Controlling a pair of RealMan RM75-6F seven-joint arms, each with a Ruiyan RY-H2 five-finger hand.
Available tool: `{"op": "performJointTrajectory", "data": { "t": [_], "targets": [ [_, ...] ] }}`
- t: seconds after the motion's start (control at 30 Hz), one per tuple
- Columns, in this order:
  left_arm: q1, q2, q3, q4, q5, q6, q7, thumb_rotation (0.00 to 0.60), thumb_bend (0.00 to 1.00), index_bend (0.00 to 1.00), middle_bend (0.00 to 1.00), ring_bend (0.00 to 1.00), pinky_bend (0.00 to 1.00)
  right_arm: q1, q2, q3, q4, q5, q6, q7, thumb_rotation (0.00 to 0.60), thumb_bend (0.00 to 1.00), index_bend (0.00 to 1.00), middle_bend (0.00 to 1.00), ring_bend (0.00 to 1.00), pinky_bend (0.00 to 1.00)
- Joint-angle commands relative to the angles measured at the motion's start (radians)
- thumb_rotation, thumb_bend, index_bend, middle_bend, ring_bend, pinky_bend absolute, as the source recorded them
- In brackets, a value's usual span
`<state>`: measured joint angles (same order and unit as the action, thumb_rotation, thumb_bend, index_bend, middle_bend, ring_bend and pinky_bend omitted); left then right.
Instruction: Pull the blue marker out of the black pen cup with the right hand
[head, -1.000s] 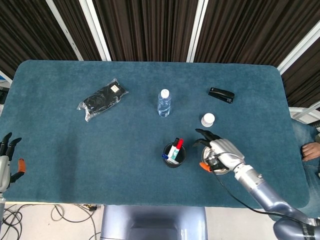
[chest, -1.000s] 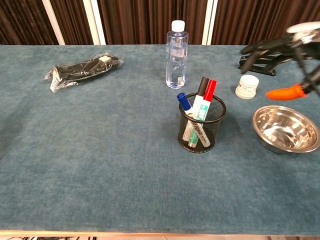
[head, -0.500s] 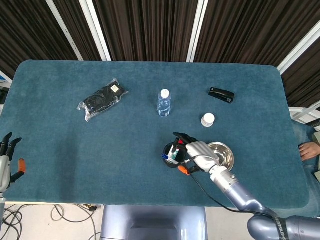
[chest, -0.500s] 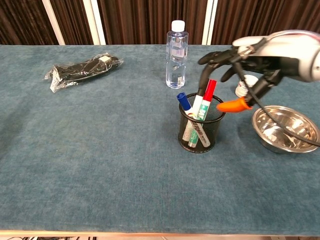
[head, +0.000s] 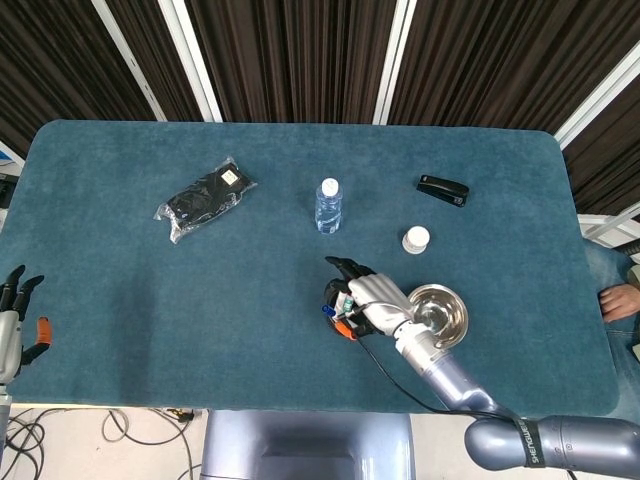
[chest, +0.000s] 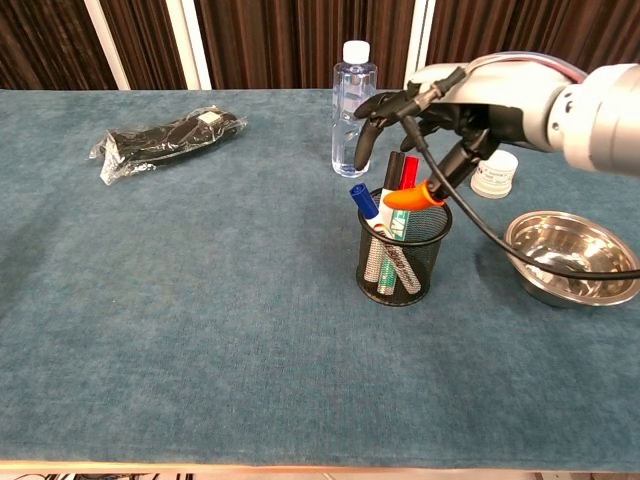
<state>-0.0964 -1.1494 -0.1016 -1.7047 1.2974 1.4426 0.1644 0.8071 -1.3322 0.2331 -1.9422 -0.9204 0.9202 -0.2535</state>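
Observation:
The black mesh pen cup (chest: 400, 262) stands at the table's front middle, also seen as the cup (head: 335, 303) in the head view. It holds a blue marker (chest: 363, 198) leaning left, plus a red marker (chest: 410, 172) and a black marker (chest: 393, 166). My right hand (chest: 440, 105) hovers just above and behind the cup with fingers spread, holding nothing; its orange thumb tip (chest: 410, 197) sits at the cup's rim beside the markers. In the head view the right hand (head: 372, 295) covers most of the cup. My left hand (head: 12, 322) is held over the table's left edge, fingers apart.
A water bottle (chest: 355, 108) stands right behind the cup. A white jar (chest: 497, 173) and a steel bowl (chest: 570, 260) lie to the right. A black stapler (head: 443, 190) is at the back right, a black packet (chest: 165, 135) at the back left.
My right hand has swept left from over the steel bowl to above the pen cup. The markers have shifted slightly. The left hand has stayed put.

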Motion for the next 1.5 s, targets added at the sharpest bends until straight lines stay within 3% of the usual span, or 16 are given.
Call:
{"op": "performJointTrajectory", "data": {
  "t": [0.03, 0.43, 0.9, 1.5],
  "targets": [
    [0.000, 0.000, 0.000, 0.000, 0.000, 0.000, 0.000, 0.600, 0.56, 0.13, 0.00, 0.10, 0.06, 0.016, -0.014, 0.005, 0.005, 0.025, 0.006, -0.014, 0.600, 0.40, 0.38, 0.00, 0.00, 0.16],
    [-0.001, 0.001, 0.000, 0.000, 0.001, 0.001, 0.001, 0.600, 0.56, 0.13, 0.00, 0.10, 0.06, 0.055, -0.047, -0.021, 0.034, 0.082, 0.026, -0.088, 0.600, 0.40, 0.39, 0.00, 0.00, 0.16],
    [-0.002, 0.002, 0.002, -0.002, -0.001, -0.002, 0.004, 0.600, 0.56, 0.13, 0.00, 0.10, 0.06, 0.060, -0.049, -0.033, 0.043, 0.105, 0.025, -0.078, 0.600, 0.40, 0.46, 0.00, 0.00, 0.16],
    [-0.002, 0.003, 0.002, -0.003, -0.003, -0.003, 0.003, 0.600, 0.56, 0.13, 0.00, 0.10, 0.06, 0.085, -0.071, -0.033, 0.069, 0.145, 0.020, -0.086, 0.600, 0.40, 0.48, 0.00, 0.00, 0.16]
  ]
}}
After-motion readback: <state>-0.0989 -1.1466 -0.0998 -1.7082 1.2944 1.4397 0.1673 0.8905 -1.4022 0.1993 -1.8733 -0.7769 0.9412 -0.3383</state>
